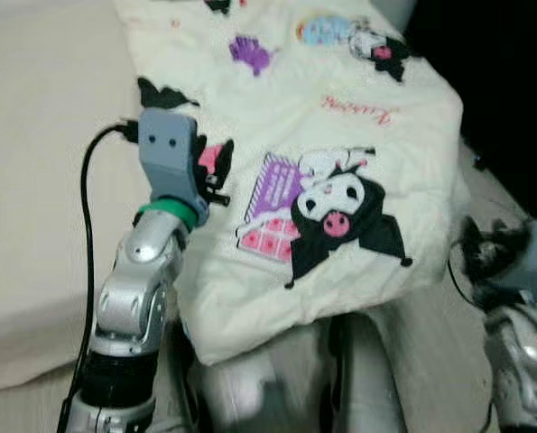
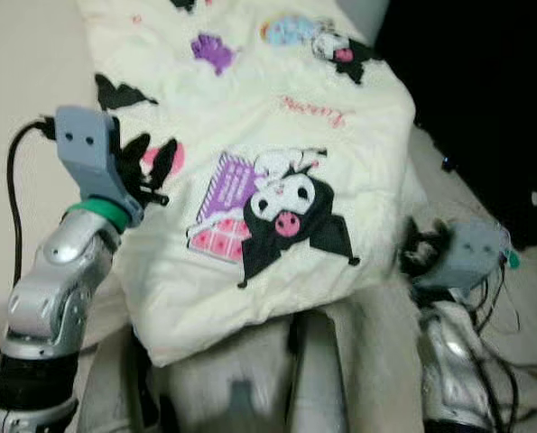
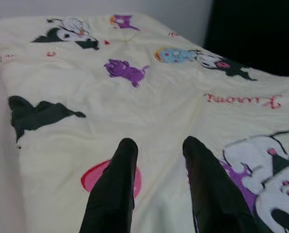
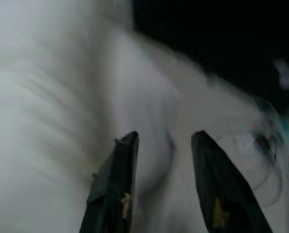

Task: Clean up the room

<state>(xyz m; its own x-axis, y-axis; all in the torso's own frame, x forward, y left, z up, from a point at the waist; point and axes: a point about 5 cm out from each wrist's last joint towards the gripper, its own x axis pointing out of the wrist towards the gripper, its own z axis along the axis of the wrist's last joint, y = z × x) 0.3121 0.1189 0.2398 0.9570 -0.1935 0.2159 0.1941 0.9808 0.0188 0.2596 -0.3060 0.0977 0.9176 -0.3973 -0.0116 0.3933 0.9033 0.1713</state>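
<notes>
Blanket (image 1: 340, 117): a cream quilted cover printed with cartoon figures; it runs from the top centre of the head views down to the lower middle, where its near corner ends in a rumpled fold.
Prints: a large black-and-white hooded character (image 1: 340, 212) with a pink mouth sits at centre beside a purple-and-pink panel; a small purple shape (image 1: 250, 52), a light blue figure (image 1: 327, 29) and red script (image 1: 358, 110) lie toward the top.
Mattress (image 1: 42, 180): plain pale surface along the left of the frame, touching the blanket's left edge.
Left gripper (image 3: 156, 150): raised at centre left of the head views, over the blanket's left edge beside a pink spot; the two black fingers (image 3: 115, 184) stand apart with cloth visible between them and nothing held.
Left arm cable (image 1: 87, 225): black, looping from the grey wrist block down the left side.
Right gripper (image 4: 163, 145): low at the right edge of the head views, past the blanket's right edge; fingers spread, nothing between them, the background blurred pale and dark.
Background: black area in the upper right.
</notes>
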